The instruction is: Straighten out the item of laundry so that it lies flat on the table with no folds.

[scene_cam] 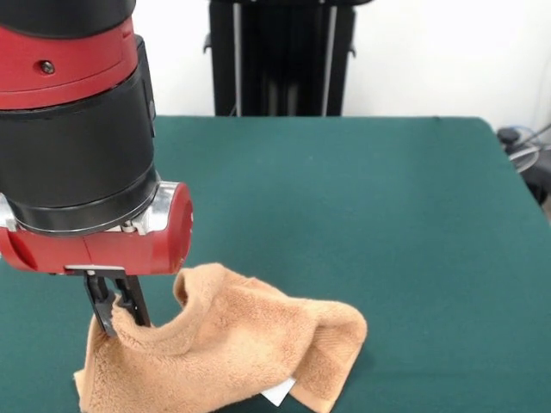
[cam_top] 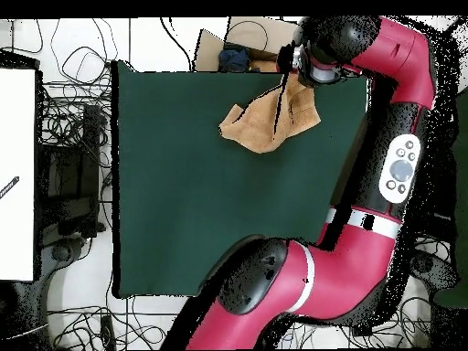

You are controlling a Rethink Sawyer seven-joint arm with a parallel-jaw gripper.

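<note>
The peach-orange towel (scene_cam: 232,348) lies crumpled and folded near the front left of the dark green table (scene_cam: 362,206). Its small white tag (scene_cam: 277,393) sticks out under its near edge. My gripper (scene_cam: 117,317) comes down at the towel's left end and is shut on a raised edge of the cloth, which is pulled up into a hump around the fingers (scene_cam: 134,308). In the overhead view the towel (cam_top: 270,119) sits near the table's (cam_top: 183,201) top edge, with the gripper (cam_top: 291,80) at the towel's upper right corner.
A black upright frame (scene_cam: 280,56) stands behind the table's far edge. Cables (scene_cam: 525,142) lie off its right side. In the overhead view a cardboard box (cam_top: 239,50) lies past the table's top edge, and a white board (cam_top: 18,174) and tangled cables (cam_top: 78,174) lie to the left.
</note>
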